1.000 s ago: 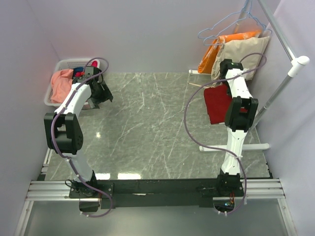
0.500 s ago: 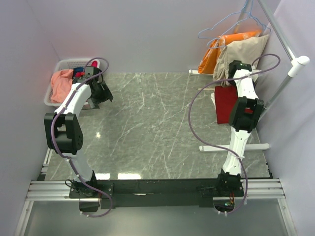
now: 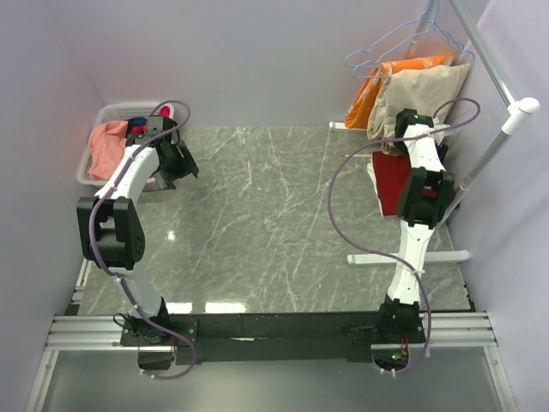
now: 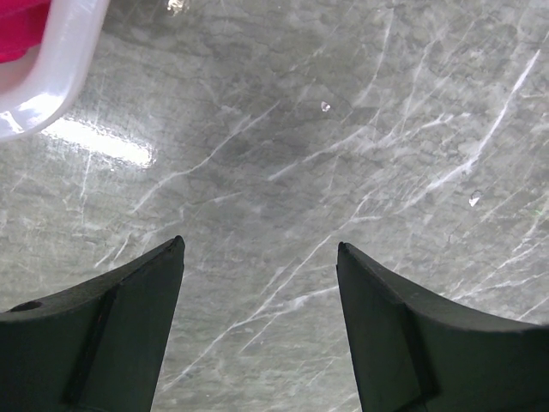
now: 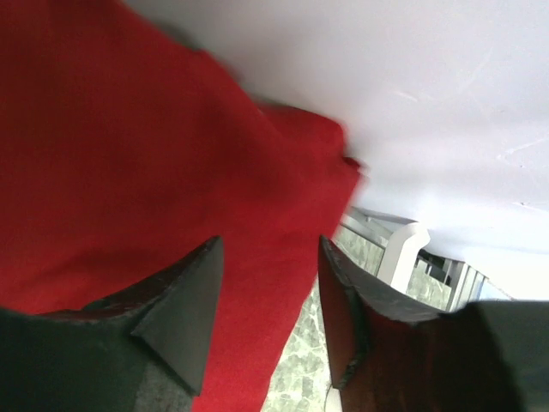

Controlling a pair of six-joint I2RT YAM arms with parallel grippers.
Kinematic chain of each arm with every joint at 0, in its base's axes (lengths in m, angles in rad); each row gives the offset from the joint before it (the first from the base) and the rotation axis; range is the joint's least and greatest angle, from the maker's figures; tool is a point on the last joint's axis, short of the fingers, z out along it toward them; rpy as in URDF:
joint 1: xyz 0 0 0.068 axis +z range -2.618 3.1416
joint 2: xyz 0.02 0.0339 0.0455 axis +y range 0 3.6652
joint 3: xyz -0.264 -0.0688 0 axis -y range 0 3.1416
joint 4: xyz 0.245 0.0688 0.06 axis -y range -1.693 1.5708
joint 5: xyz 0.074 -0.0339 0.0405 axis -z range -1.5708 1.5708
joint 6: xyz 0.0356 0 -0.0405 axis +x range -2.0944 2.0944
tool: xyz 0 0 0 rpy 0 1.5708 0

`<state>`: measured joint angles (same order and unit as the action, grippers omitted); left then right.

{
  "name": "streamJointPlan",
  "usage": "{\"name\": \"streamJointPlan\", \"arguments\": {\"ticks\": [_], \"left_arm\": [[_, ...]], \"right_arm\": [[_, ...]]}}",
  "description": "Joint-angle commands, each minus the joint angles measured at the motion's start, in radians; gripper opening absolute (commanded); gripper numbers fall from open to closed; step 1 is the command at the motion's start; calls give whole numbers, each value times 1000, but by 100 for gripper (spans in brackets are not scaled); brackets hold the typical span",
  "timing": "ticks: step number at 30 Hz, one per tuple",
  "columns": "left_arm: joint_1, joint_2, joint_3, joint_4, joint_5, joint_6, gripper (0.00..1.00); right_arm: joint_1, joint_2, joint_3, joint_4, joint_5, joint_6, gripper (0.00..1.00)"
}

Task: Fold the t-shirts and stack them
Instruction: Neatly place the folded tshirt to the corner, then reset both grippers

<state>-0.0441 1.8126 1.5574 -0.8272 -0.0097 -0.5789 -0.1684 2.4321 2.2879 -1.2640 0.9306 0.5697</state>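
Inside white basket (image 3: 97, 116), seemingly pink t-shirt (image 3: 106, 146).

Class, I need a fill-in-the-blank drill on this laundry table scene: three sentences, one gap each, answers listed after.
1. The right gripper has its jaws open over a dark ____ t-shirt.
2. The salmon-pink t-shirt lies in a white ____ at the table's far left.
3. The left gripper, jaws open, holds ____ above the marble table.

Answers: red; basket; nothing
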Motion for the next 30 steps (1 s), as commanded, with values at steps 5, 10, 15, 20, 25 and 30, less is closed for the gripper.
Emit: {"name": "streamJointPlan", "arguments": {"ticks": [5,10,15,20,25,30], "left_arm": [[3,-12,-11,49,28,27,77],[1,-24,-19,69,39,30,78],[-31,-50,-17,91,31,57,80],[-100,-102,-36,123,14,85,88],[-137,-153,-56,160,13,93,100],[-166,-151,-53,148,-22,93,100]], "right_arm": [[20,-122,-10,95,77,-13,57],[105,-188,-59,112,82,-45,56],[242,-292,-171,94,62,-5,56],[425,-381,-254,5,19,107,55],[615,-465,-407,-34,-68,237,56],[754,-522,-505,6,-145,268,56]]}}
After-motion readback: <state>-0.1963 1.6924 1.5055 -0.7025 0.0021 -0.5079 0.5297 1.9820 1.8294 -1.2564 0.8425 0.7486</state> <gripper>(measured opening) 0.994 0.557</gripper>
